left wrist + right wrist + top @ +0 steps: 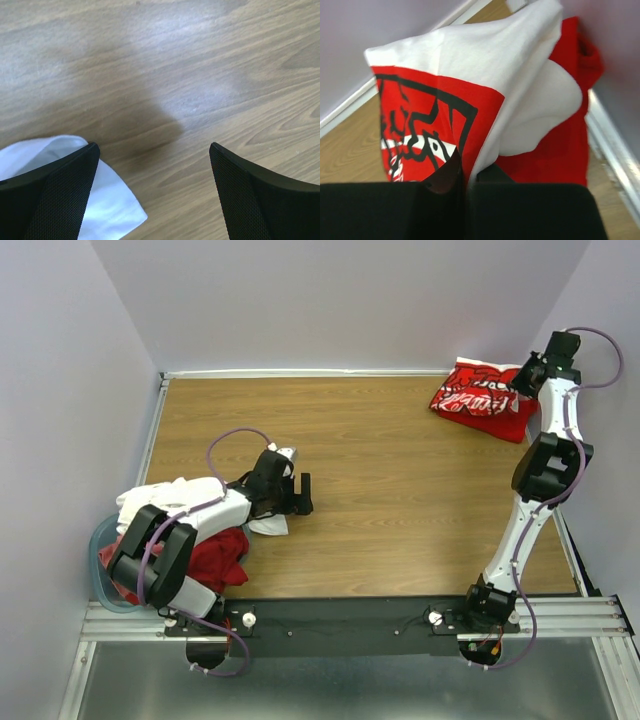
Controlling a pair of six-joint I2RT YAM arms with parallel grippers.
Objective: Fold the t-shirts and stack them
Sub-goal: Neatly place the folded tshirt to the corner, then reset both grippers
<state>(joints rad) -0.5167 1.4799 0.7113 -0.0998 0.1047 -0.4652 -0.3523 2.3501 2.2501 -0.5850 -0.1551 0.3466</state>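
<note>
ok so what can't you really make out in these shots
- Top view: the left arm covers much of the heap of t-shirts and the tub, so the shirts cannot be counted.
- Left wrist view: the white t-shirt is cut off by the bottom edge and a black finger.
- Right wrist view: the printed t-shirt is blurred and its graphic unreadable. Whether the red cloth behind it is a separate shirt cannot be told.

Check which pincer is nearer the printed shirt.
Right. Right pincer is shut on the printed shirt; left pincer sits open across the table, by a white shirt.
</note>
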